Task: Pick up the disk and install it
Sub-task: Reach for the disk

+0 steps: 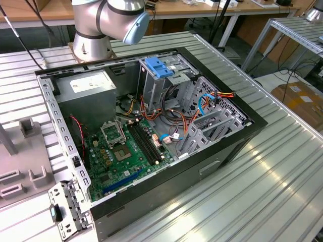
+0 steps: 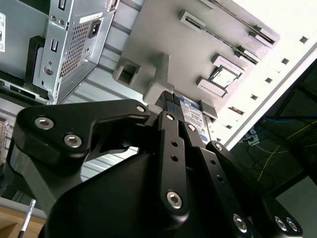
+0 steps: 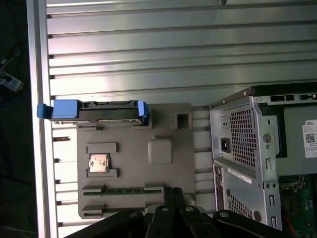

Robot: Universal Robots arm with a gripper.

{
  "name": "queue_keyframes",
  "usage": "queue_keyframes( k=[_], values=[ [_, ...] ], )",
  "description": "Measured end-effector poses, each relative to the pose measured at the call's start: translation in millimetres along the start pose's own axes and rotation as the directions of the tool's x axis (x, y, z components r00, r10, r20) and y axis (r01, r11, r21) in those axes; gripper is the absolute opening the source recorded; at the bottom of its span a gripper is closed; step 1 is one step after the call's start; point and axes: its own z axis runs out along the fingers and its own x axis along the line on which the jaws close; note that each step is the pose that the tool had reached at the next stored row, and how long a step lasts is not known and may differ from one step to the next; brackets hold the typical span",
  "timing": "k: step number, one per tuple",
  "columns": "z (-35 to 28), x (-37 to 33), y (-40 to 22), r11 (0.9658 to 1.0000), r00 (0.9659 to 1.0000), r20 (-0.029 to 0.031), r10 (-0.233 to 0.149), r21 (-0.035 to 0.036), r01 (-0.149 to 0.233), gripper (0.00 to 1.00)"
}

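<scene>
Disk (image 3: 94, 111) stands on edge in a slot at the grey fixture tray's (image 3: 163, 124) edge, apart from the closed, empty gripper (image 3: 173, 192); a skewed grasp could jam or tip it.

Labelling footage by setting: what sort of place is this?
Probably a robotics lab bench: a robot arm at a slatted aluminium table, an opened desktop computer case on it, wooden workbenches behind.
</scene>
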Motion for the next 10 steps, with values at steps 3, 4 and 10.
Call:
queue_keyframes(
  k=[3,4,10],
  values=[
    [-0.1,3.1,-0.3,1.0000,1.0000,0.0000,0.000,0.0000,0.000,0.11],
    [-0.1,4.2,-0.3,1.0000,1.0000,0.0000,0.000,0.0000,0.000,0.11],
    [-0.2,11.0,-0.8,1.0000,1.0000,0.0001,0.000,0.0000,0.000,0.11]
  ],
)
